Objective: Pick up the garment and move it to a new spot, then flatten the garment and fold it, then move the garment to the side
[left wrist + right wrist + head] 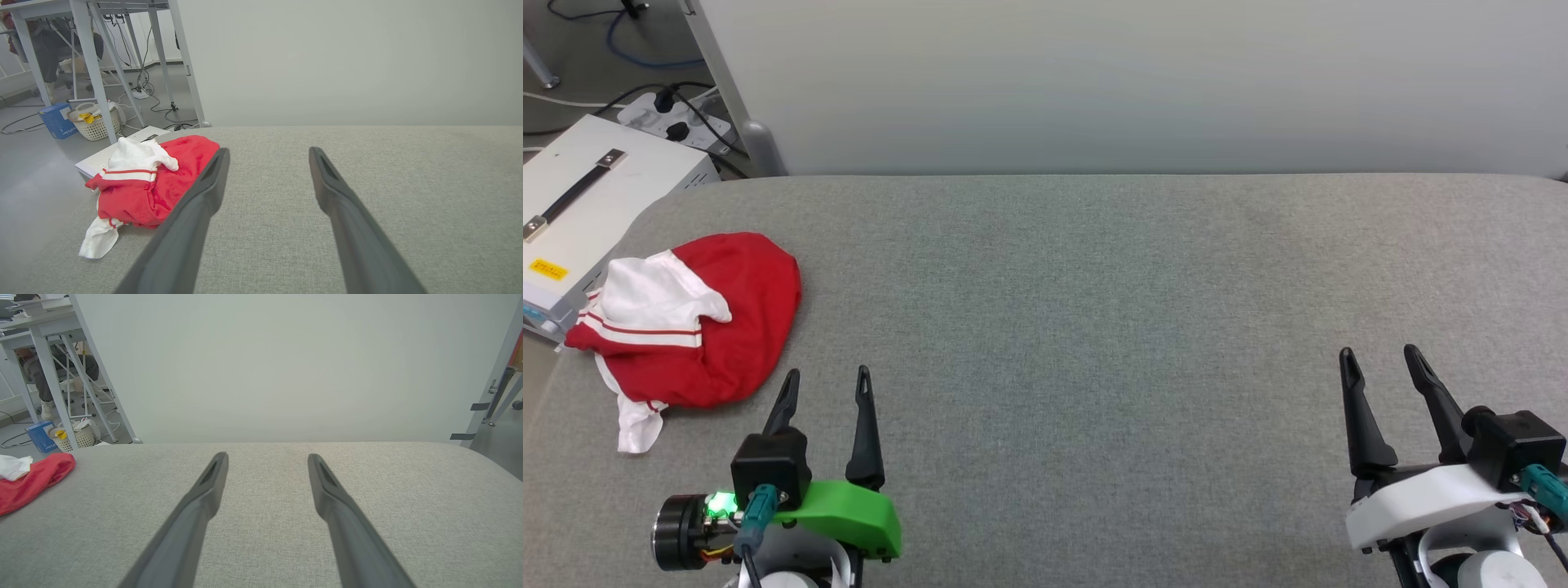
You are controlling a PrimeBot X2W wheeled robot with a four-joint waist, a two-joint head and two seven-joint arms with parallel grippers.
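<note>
Off the left end of the desk (1094,310) stands a white box (596,196). The garment (735,327) lies crumpled on the desk's left end, a white sleeve on top. The left pincer (827,377) hovers spread and empty over the desk's near left. The right pincer (1379,353) is likewise spread over its near right.

The garment (739,327) lies bunched near the left gripper (827,373) on the grey fabric surface (1094,327).
</note>
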